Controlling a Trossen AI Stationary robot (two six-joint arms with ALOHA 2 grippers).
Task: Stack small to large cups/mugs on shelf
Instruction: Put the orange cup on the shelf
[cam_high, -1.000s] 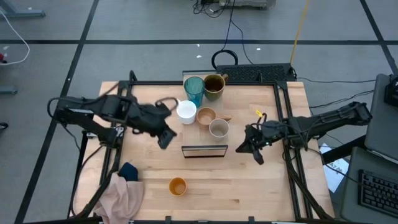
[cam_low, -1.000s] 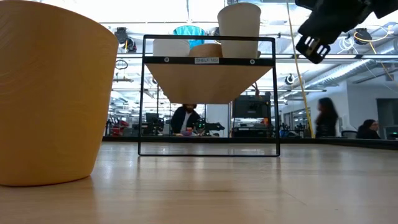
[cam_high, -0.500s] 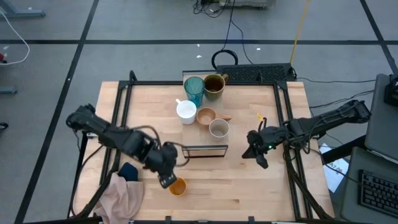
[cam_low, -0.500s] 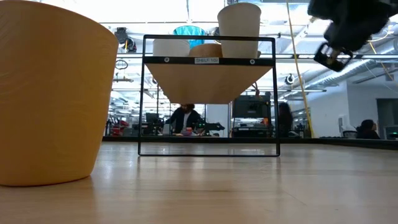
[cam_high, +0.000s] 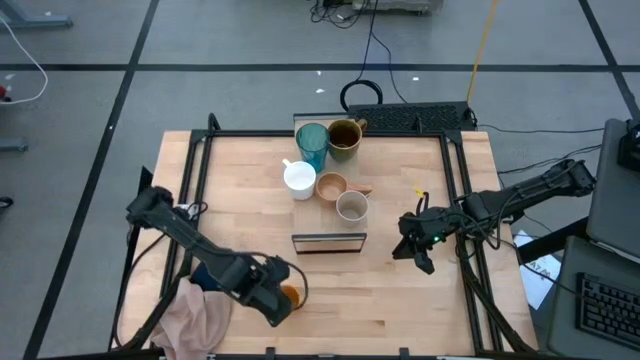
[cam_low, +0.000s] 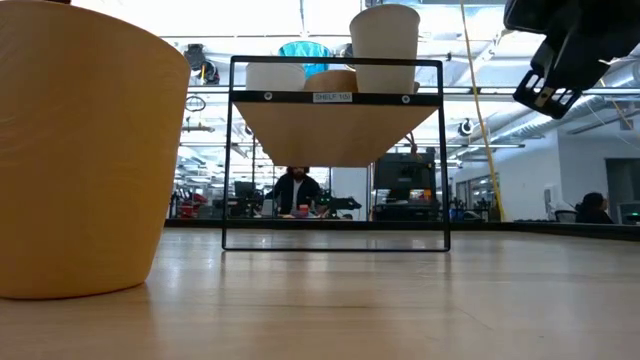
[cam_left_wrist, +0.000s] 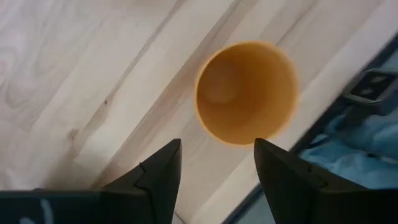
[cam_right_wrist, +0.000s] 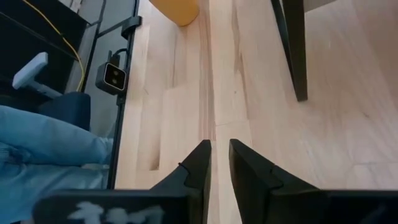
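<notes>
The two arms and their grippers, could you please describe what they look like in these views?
Both arms are dark, near-black jointed links with black cables looped along them. The left gripper ends in two matte black, wedge-shaped fingers with angular tips. The right gripper has the same kind of black tapered fingers, and a small green light glows on that arm near the wrist in the high view. Faint white lettering, unreadable, sits on each gripper body.

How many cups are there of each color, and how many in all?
Teal cup: 1
Dark brown mug: 1
White mug: 1
Tan wooden cup: 1
Beige cup: 1
Orange cup: 1
Total: 6 cups
</notes>
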